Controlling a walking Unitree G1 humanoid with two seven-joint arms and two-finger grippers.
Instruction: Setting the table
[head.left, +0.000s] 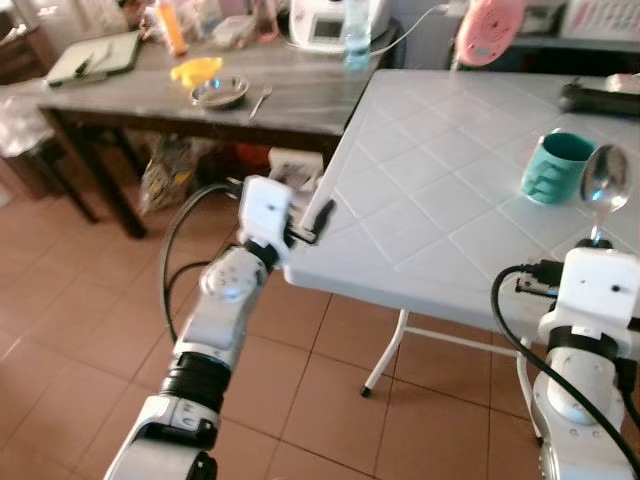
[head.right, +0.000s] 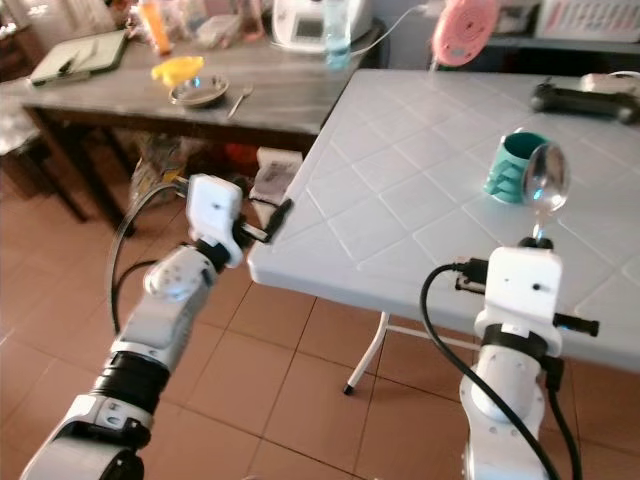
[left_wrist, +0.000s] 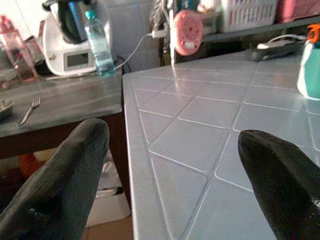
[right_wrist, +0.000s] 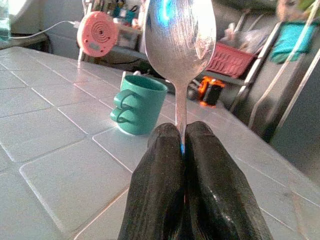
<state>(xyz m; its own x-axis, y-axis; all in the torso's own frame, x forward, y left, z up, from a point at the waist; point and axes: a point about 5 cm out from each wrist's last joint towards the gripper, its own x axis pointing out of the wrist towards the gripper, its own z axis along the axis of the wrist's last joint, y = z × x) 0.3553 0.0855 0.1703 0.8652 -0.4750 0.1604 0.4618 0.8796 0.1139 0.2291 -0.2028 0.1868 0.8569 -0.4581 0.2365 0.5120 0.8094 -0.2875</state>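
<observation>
Lower right of the frame, the right pincer (head.left: 597, 232) grips a spoon (head.left: 605, 180) upright beside the teal mug (head.left: 556, 168). Left pincer (head.left: 318, 222) gapes wide at the desk (head.left: 420, 180) edge. Next up, probably laying it flat.

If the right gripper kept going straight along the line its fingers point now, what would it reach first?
Probably the teal mug. The right gripper is shut on a spoon held bowl-up above the white table, and the mug stands just ahead, slightly to one side. Depth is unclear, so it might pass beside it.
</observation>
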